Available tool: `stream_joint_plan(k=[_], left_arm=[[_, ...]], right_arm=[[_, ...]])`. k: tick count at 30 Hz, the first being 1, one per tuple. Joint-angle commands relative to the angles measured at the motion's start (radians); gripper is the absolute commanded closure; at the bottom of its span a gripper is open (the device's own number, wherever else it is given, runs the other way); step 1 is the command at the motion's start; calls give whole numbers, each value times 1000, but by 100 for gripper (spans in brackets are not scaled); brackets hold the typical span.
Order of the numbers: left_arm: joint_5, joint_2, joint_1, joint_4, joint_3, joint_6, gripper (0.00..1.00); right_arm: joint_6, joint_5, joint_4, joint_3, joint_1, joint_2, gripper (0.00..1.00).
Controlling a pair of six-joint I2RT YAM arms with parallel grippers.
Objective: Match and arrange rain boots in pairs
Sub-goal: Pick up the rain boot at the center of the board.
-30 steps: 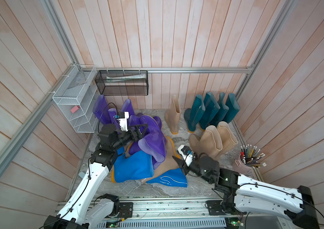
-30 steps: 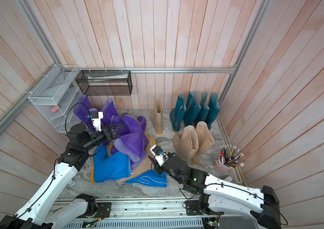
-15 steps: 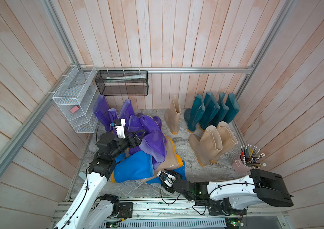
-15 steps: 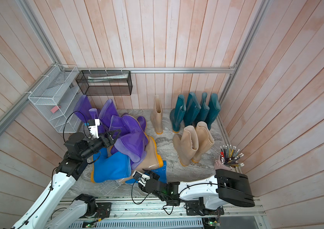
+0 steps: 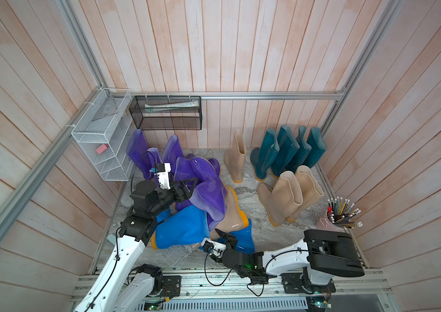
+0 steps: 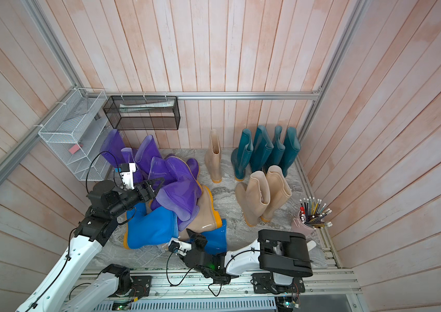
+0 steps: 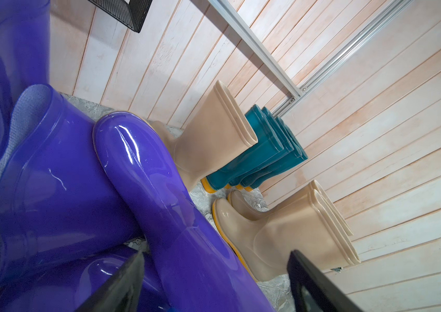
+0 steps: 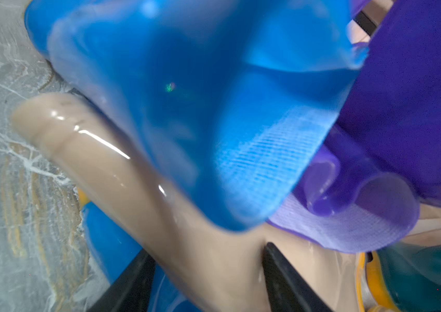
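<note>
Untangling heap (image 5: 200, 208). Left gripper (image 5: 188, 187) spread at purple boot (image 5: 210, 193), centre-left; right gripper (image 5: 223, 234) spread astride fallen beige boot (image 5: 230, 214), lower centre. Next: close, pull clear of blue boot (image 5: 181, 229).

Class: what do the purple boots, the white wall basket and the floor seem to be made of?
The purple boots: glossy, translucent rubber or PVC, judging by sharp highlights and woven lining at the cuff. The white wall basket: painted wire mesh, probably metal. The floor: grey veined stone or marble-print sheet; cannot tell which.
</note>
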Motion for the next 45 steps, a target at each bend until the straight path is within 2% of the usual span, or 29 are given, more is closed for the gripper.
stream_joint_plan(k=[1, 4, 5, 6, 11, 16, 20, 30, 37, 45], left_arm=[[-21, -14, 6, -21, 41, 32, 13], [-22, -13, 5, -26, 49, 34, 13], [-21, -13, 6, -26, 52, 34, 13], [-21, -12, 5, -27, 56, 35, 13], [-18, 6, 6, -31, 85, 48, 13], [16, 44, 6, -31, 135, 58, 13], [42, 75, 6, -22, 180, 55, 13], [101, 143, 1, 19, 257, 23, 16], [124, 169, 0, 8, 315, 32, 16], [143, 182, -1, -1, 359, 35, 16]], right_arm=[[-67, 41, 80, 22, -8, 17, 50], [-78, 53, 84, 20, -9, 5, 89], [-79, 55, 79, 17, -9, -2, 98], [-79, 56, 65, 13, -7, -13, 100], [-79, 59, -10, -40, 43, -138, 100], [108, -20, -384, -15, 74, -340, 100], [206, -57, -608, 8, 91, -473, 100], [310, 6, -941, 106, 175, -672, 100], [290, 53, -1002, 188, 191, -889, 100], [167, 61, -990, 274, 192, -1005, 100]])
